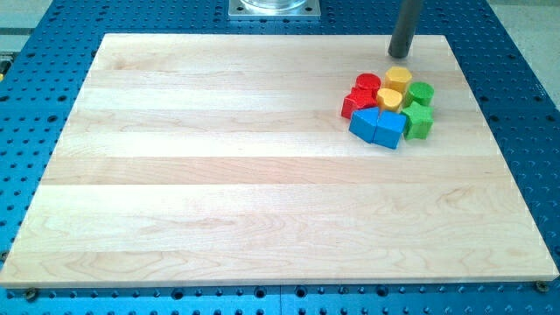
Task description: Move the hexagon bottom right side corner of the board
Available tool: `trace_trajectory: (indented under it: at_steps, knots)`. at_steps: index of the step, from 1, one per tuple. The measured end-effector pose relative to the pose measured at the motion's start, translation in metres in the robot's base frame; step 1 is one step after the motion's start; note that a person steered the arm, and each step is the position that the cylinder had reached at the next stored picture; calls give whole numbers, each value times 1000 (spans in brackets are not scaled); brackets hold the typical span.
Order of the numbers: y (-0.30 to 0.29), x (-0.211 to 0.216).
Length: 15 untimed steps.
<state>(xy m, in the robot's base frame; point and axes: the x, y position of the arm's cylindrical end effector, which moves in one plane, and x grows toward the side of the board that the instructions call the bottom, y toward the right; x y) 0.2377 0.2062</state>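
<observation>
The blocks lie in one tight cluster in the board's upper right. A yellow block with a many-sided top, hexagon-like, is at the cluster's top. A second yellow block sits just below it. My tip stands on the board directly above the top yellow block, with a small gap between them. A round red block and another red block form the cluster's left side. Two green blocks form its right side. Two blue blocks lie along the bottom.
The wooden board rests on a blue perforated table. A metal mounting plate shows at the view's top centre. The board's bottom right corner is far below the cluster.
</observation>
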Motion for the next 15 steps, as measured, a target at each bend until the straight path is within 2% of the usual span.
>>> trace_trajectory:
  at_steps: [1,3,4,7,9,12,14,15]
  knots:
    - [0,1]
    - [-15,36]
    - [-15,36]
    - [-19,109]
    - [-20,122]
    - [-71,138]
    - [-77,145]
    - [-69,168]
